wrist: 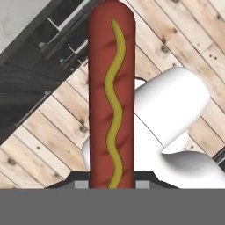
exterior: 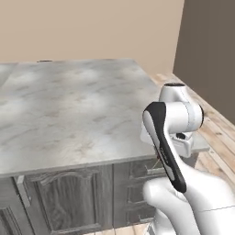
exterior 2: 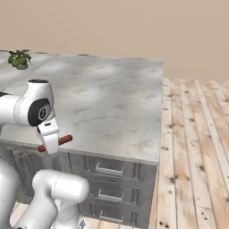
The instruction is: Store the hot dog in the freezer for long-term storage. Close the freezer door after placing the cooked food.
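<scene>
1. The hot dog (wrist: pixel 110 94) is clamped between the fingers (wrist: pixel 143 184), which are closed tight around its middle. In the hand view it rises straight up the middle, dark red with a wavy yellow line of mustard along its length.
2. In the right base view the hot dog (exterior 2: pixel 65 140) pokes out to either side of the white hand, lying roughly level, just off the front edge of the counter (exterior 2: pixel 107 103) near its left part and above the dark cabinet fronts.
3. The counter is a grey marbled slab; its front right corner stands over a stack of drawers (exterior 2: pixel 109 181) with pale bar handles.
4. A small green plant (exterior 2: pixel 19 58) sits at the far left corner of the counter, well apart from the hand.
5. Below the held hot dog, the hand view looks down on a light wooden plank floor (wrist: pixel 52 132).
6. In the left base view the arm (exterior: pixel 174 137) folds in front of the counter's near right corner.
</scene>
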